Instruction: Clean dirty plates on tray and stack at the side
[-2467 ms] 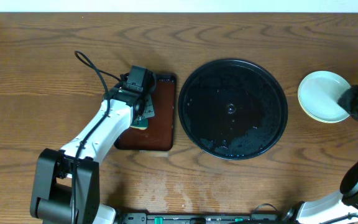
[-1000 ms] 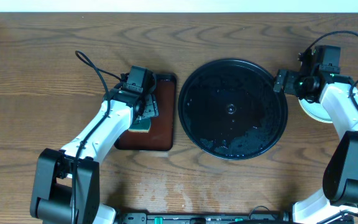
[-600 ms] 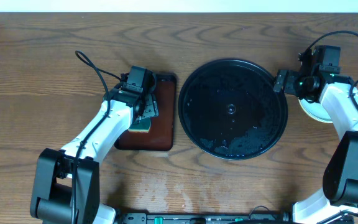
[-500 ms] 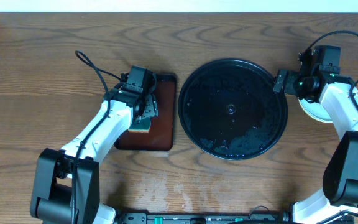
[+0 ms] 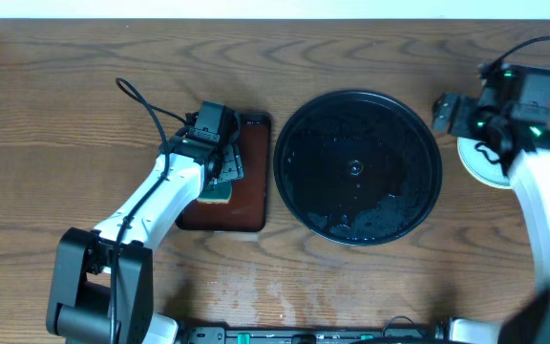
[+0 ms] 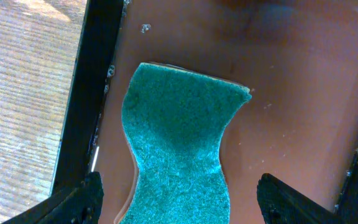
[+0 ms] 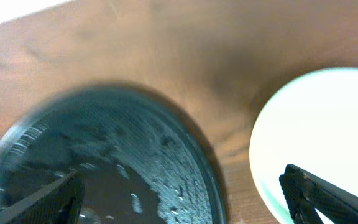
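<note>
Right gripper (image 7: pixel 182 190) spread wide, empty, near plates (image 5: pixel 482 164) stacked on table (image 5: pixel 65 76) beside bare black tray (image 5: pixel 356 205). Left gripper (image 6: pixel 179 196) wide over green sponge (image 6: pixel 179 143). Likely finished; next, just withdraw clear.

My lab-style test bench: wood-grain surface (image 5: pixel 55 76), plain white wall (image 5: pixel 256 8), loose black cable (image 5: pixel 148 107), sponge (image 6: pixel 179 143) in a brown tray (image 5: pixel 252 196).

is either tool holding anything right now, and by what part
Nothing is held. The left tool is open, its fingers clear of the sponge lying on the brown tray; the right tool is open and empty.
</note>
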